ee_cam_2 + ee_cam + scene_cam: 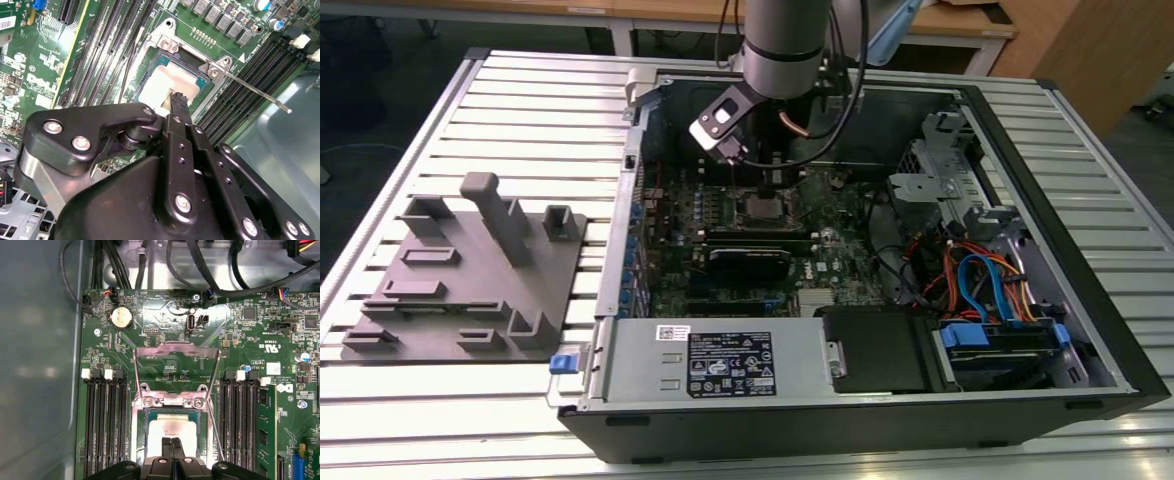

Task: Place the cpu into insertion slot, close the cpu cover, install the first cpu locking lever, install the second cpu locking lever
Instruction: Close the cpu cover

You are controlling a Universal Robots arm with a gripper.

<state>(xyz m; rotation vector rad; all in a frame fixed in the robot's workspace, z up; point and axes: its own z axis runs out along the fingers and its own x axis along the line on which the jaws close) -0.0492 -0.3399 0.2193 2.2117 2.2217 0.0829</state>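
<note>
the claw [173,442] is shut, with its two fingers pressed together and nothing held between them. its tip is set right over the chip [172,426], which lies in the socket [150,402]. the cover [177,346] is tipped open behind the socket. the chip should be kept flat and square, and only a soft push should be used, so that nothing under it gets bent.
</note>
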